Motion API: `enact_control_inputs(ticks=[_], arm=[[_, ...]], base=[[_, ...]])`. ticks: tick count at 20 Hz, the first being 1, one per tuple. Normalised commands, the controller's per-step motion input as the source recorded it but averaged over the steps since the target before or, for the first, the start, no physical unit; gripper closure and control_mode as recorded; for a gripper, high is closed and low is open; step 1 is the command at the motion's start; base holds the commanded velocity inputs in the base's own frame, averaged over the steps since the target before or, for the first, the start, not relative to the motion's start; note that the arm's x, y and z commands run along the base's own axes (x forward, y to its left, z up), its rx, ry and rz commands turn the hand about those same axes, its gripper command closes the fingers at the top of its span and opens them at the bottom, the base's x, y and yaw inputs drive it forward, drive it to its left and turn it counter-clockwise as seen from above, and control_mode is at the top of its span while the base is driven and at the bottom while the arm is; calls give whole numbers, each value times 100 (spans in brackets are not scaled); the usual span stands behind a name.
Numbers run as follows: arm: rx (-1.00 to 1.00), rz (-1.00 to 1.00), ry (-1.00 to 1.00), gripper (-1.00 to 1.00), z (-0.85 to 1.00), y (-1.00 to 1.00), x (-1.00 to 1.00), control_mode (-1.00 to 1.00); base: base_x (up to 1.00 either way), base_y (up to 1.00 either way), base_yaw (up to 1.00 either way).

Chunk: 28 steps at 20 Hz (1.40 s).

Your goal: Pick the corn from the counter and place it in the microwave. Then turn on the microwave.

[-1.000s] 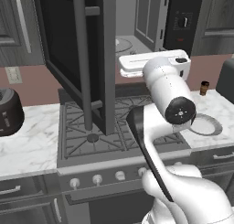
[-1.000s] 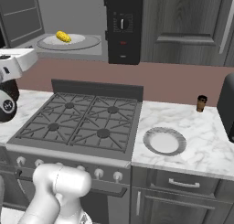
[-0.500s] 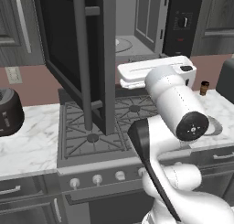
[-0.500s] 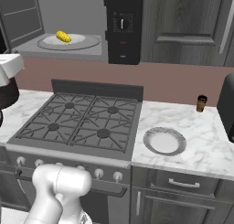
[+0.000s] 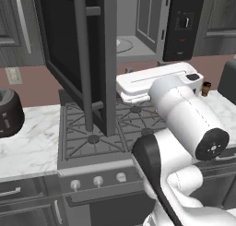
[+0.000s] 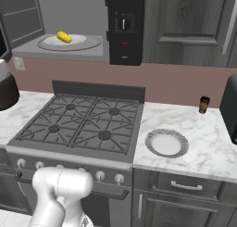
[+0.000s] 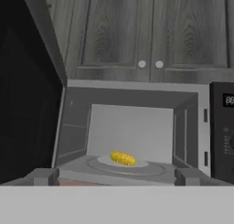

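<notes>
No brand or label text can be read; a lit digit readout is seen on the control panel point(image 7: 224, 131) at the right of the hand view, cut off at the frame edge and not legible. A round knob point(image 6: 123, 24) is seen on the same panel in the right base view.

Left to right:
- A round dark toaster point(image 5: 9, 113) is seen on the counter point(image 5: 27, 146), left of the stove point(image 6: 78, 124).
- The microwave point(image 7: 130, 127) is mounted above the stove with its door point(image 5: 76, 59) swung wide open; in the left base view the door and its vertical handle block much of the cavity.
- The corn point(image 6: 64, 37) is lying on the round turntable point(image 6: 69, 42) inside the microwave, nothing touching it. It is also seen in the hand view point(image 7: 123, 158), centred on the plate.
- The end effector point(image 7: 114, 177) is spread wide, empty, held outside the cavity mouth, well clear of the corn. Its fingertips point(image 7: 43, 176) are seen at the bottom of the hand view.
- A round plate point(image 6: 166, 142) is set on the counter right of the stove.
- A small brown bottle point(image 6: 203, 104) is stood near the back wall, further right.
- A dark appliance is cut off at the right edge; it cannot be identified.
</notes>
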Motion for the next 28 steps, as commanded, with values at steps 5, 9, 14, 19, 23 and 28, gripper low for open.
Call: enact_control_inputs(ticks=[5,9,14,19,23,28], arm=[[0,9,2,-100,0,17,-35,-100],[0,7,1,-100,0,24,-29,-100],[0,4,1,-100,0,31,-26,-100],[0,2,0,-100,0,30,-30,-100],[0,1,0,-100,0,31,-26,-100],[0,1,0,-100,0,30,-21,-100]], base=[[0,0,0],[0,0,0],[0,0,0],[0,0,0],[0,0,0],[0,0,0]])
